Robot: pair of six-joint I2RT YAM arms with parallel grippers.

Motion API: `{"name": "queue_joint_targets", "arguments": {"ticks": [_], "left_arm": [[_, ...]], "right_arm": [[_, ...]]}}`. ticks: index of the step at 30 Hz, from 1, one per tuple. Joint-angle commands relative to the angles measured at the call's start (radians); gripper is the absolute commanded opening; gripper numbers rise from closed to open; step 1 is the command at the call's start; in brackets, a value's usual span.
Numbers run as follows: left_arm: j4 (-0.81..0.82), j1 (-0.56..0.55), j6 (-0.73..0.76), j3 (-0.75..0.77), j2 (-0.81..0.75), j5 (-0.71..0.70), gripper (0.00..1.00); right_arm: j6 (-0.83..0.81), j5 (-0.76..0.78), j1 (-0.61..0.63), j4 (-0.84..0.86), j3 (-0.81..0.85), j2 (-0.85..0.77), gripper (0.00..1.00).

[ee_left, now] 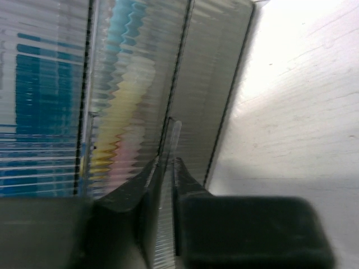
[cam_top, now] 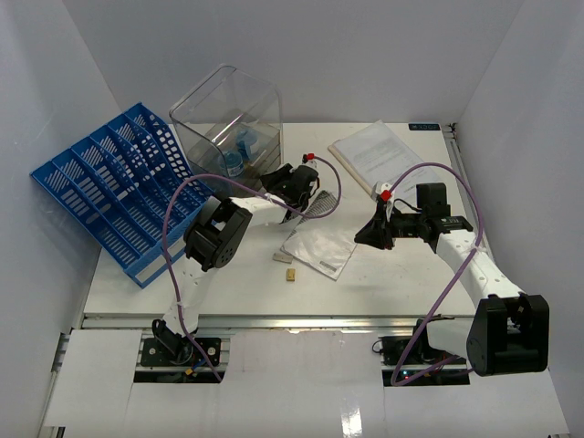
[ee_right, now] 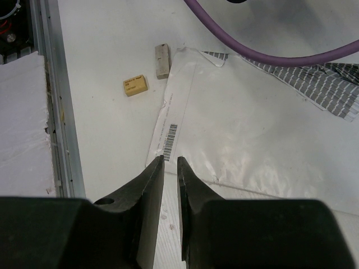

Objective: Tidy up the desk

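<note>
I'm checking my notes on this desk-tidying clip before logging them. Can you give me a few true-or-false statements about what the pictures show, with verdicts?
1. The blue file rack sits at the left side of the desk. True.
2. The right gripper holds the yellow eraser. False: its jaws stand nearly closed with nothing between them, and the eraser lies on the desk.
3. The left gripper is at the ribbed side wall of the clear bin. True.
4. The clear bin is empty. False: blue items lie inside it.
</note>
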Motion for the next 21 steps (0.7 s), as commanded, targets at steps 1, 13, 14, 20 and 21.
{"name": "queue_joint_targets", "arguments": {"ticks": [1, 13, 14, 20, 21], "left_arm": [[-0.003, 0.025, 0.000, -0.028, -0.004, -0.014, 0.10], [-0.047, -0.020, -0.032, -0.030, -0.025, 0.000, 0.00], [-0.049, -0.026, -0.035, -0.029, -0.026, 0.000, 0.00], [-0.072, -0.063, -0.068, -0.024, -0.033, 0.003, 0.00], [-0.079, -0.070, -0.073, -0.023, -0.035, 0.004, 0.00]], "right_arm": [[0.004, -0.019, -0.009, 0.023, -0.005, -0.005, 0.22], [0.004, -0.020, -0.009, 0.025, -0.005, -0.004, 0.22], [0.004, -0.019, -0.009, 0.025, -0.005, -0.003, 0.22], [0.004, -0.017, -0.008, 0.025, -0.005, -0.004, 0.22], [0.004, -0.017, -0.007, 0.025, -0.005, -0.003, 0.22]]}}
